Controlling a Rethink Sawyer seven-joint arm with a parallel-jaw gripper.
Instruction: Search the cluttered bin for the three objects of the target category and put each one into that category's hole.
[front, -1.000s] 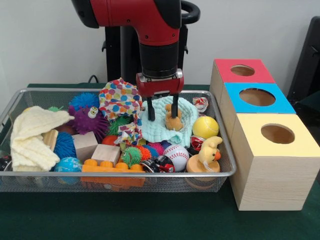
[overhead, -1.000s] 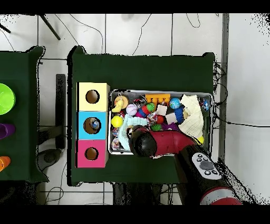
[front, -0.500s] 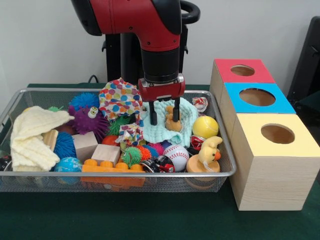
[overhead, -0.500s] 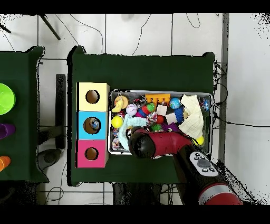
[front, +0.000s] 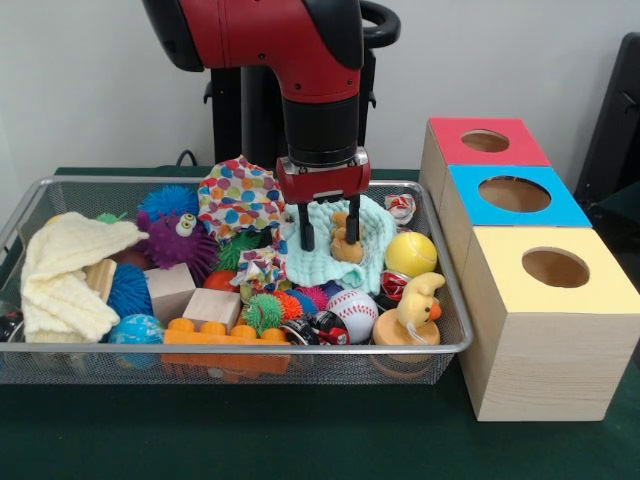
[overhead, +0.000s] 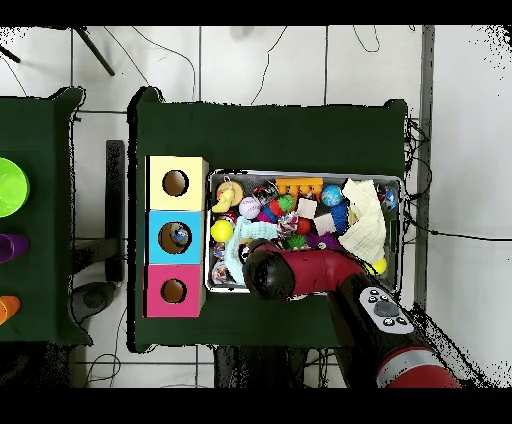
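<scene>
My gripper (front: 328, 235), at frame centre, hangs with fingers apart, the right one in front of a small tan toy (front: 346, 242). The toy rests on a mint cloth (front: 375, 240) inside the wire bin (front: 240, 350).

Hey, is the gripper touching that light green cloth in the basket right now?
Touching. The front view shows the gripper with its open fingers pushed down into the folds of the green cloth, the right one in front of a small tan toy.
</scene>
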